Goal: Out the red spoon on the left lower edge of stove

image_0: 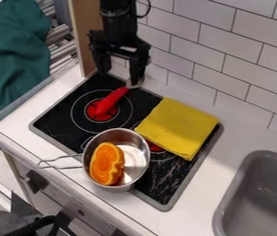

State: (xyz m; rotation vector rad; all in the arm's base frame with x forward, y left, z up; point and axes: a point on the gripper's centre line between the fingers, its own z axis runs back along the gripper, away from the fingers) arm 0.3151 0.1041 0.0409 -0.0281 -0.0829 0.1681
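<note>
The tool (pixel 119 78) hangs wide over the stove (pixel 60 119) by the red spoon (pixel 112 101), apparently to straddle its far end.

And there, spotted the black gripper (pixel 120 76), spread-fingered, by a red spoon (pixel 112 101) on the stove (pixel 59 120); caught a folded yellow cloth (pixel 178 126) beside a metal saucepan (pixel 136 162), plus an orange half (pixel 105 164) inside.
</note>
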